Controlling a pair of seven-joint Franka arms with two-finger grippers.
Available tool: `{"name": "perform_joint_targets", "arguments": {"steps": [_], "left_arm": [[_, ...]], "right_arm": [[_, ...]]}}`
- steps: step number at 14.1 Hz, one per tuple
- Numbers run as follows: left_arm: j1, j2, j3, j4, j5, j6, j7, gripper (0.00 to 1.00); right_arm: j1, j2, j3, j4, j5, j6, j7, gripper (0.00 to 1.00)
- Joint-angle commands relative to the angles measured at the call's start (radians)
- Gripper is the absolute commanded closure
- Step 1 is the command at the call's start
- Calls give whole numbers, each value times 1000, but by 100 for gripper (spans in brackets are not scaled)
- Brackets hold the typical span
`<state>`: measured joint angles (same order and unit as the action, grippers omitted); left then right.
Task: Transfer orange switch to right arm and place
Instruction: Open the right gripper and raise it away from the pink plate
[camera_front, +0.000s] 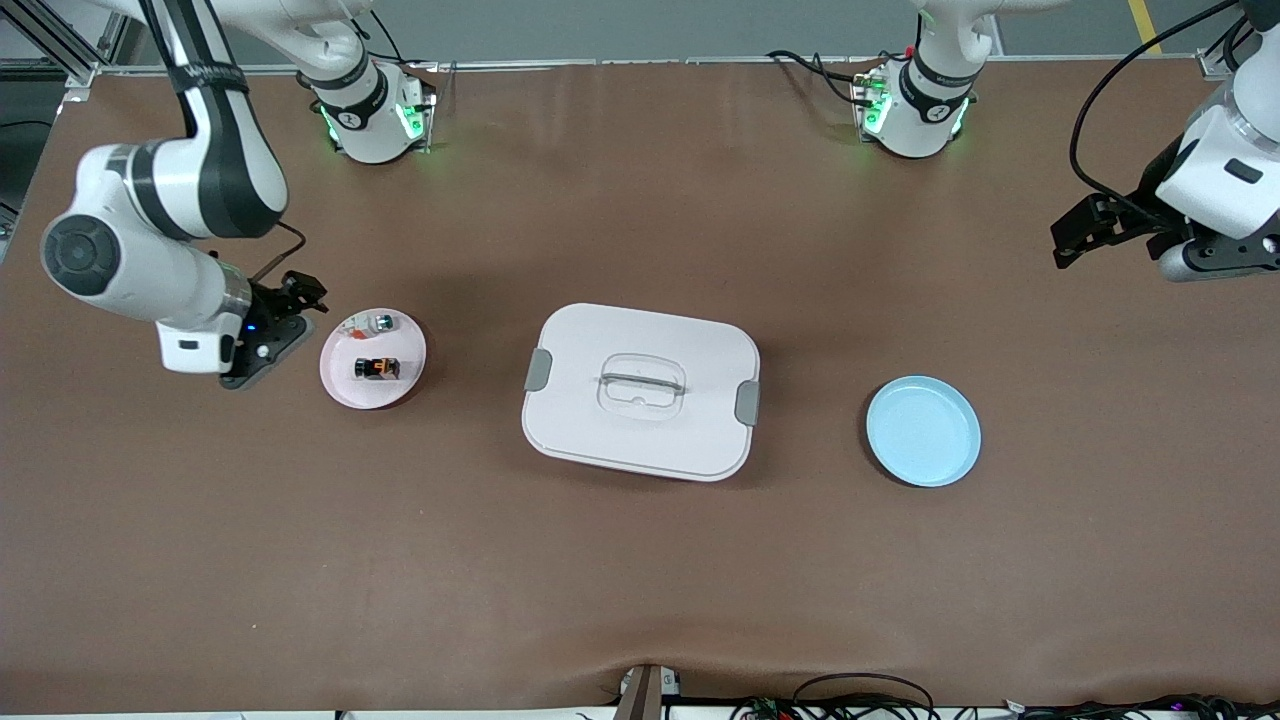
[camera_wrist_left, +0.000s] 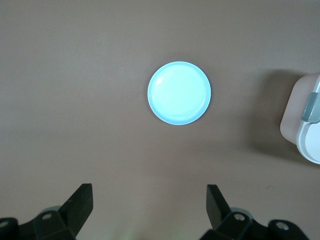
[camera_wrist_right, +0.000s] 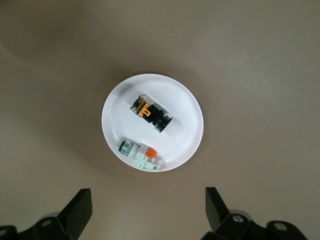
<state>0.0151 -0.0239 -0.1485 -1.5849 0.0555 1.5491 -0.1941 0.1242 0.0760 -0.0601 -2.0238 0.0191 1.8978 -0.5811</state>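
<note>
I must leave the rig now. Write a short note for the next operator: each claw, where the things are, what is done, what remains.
Left claw: open, empty, in the air at the left arm's end of the table, waiting.
Right claw: open, empty, beside the pink plate.
Orange switch: lies on the pink plate, with the white-and-teal part, at the right arm's end.
Blue plate: empty, toward the left arm's end. Closed white box sits between the plates.
Done: switch passed to the right arm and placed on the pink plate.
Left: nothing but drawing the right arm back.
</note>
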Motion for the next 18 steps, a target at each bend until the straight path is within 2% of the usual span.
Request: {"name": "perform_joint_targets", "arguments": {"steps": [1,4,12,15,18], "left_arm": [[3,-30,-2,-24,-14,2,24,0],[3,-31,-3,-24,-14,2,24,0],[3,-31,-6,-24,-14,2,22,0],[3,-36,-8,-24,-14,2,22,0],[3,-37,-8,-26,-14,2,22,0]], "right_arm": [[-35,-2,11,161,-16,-162,140,0],[-92,14,11,331,-16,-327,204,0],[-161,10,11,480,-8,-430,400,0],[-159,11,13,559,-14,-520,585,0],[-152,11,19,589,-42,-526,592,0]]}}
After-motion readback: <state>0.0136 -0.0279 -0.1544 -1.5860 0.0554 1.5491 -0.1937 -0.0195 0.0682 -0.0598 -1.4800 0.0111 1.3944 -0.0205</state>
